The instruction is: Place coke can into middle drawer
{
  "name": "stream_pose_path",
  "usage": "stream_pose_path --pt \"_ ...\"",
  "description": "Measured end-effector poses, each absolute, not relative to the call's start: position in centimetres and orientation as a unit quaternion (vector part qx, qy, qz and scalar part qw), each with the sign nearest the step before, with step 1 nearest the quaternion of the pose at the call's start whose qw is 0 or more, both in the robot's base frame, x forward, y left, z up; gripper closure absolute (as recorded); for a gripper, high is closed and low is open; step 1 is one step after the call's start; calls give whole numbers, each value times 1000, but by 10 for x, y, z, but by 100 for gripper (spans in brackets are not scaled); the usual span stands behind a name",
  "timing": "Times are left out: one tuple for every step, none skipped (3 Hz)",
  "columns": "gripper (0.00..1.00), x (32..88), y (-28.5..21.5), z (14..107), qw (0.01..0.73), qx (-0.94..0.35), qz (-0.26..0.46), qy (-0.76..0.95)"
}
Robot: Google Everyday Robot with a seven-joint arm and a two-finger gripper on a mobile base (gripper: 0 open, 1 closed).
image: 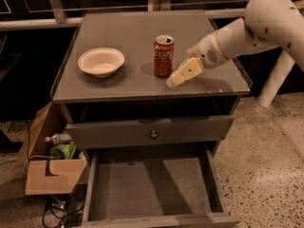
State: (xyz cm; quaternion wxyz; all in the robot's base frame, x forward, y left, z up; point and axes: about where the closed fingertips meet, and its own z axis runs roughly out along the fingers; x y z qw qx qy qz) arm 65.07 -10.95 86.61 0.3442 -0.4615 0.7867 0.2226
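The coke can (pixel 164 56), red with a silver top, stands upright on the grey cabinet top (pixel 142 32), right of centre. My gripper (pixel 175 81) hangs at the end of the white arm (pixel 247 30) that reaches in from the upper right. It sits low over the top, just right of the can and slightly nearer the front, and holds nothing. The middle drawer (pixel 152 189) is pulled out below, at the bottom of the view, with its flat grey floor bare.
A cream-white bowl (pixel 101 61) sits on the left of the cabinet top. A closed drawer with a round knob (pixel 153 134) lies above the open one. A cardboard box (pixel 50 175) with clutter and cables stands on the floor at left. A white post (pixel 275 77) stands at right.
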Motion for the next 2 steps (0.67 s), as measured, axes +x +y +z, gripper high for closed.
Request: stream_pose_path --pt "0 662 -88 869 355 -467 235 775" --pt "0 672 -68 870 359 -476 241 766"
